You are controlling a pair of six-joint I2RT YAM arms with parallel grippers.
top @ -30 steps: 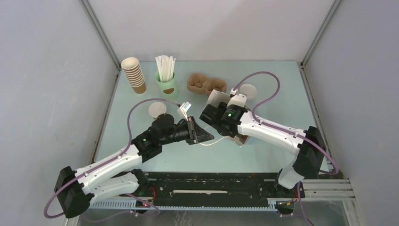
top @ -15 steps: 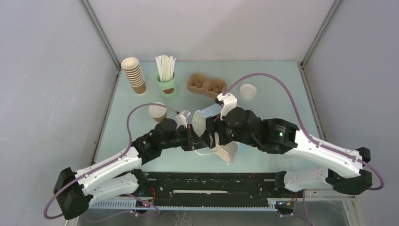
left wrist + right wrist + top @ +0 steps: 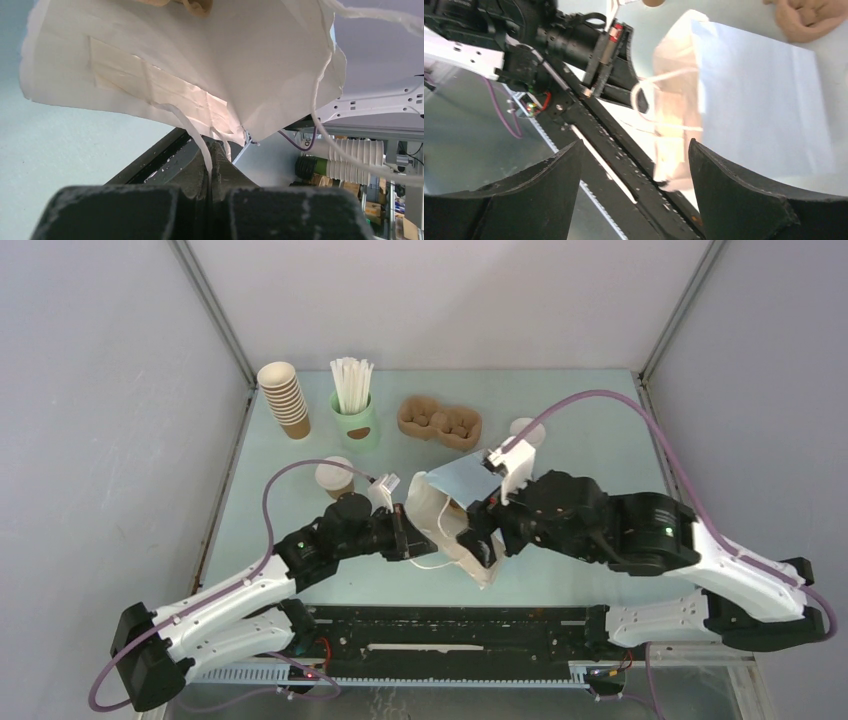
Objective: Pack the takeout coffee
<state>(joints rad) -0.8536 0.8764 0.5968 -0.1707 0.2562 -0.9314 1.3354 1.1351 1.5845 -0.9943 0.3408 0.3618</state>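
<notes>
Pinching a paper bag (image 3: 200, 50), apparently by its handle (image 3: 196, 140), with the left gripper (image 3: 212, 155); holding the right gripper (image 3: 635, 147) wide apart beside it.

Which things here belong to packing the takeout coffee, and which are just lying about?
Job in hand:
coffee
bag
carrier, probably
left gripper, shut on the bag's handle
right gripper, open, facing the bag

Lying about:
cup stack
straw cup
white lid
</notes>
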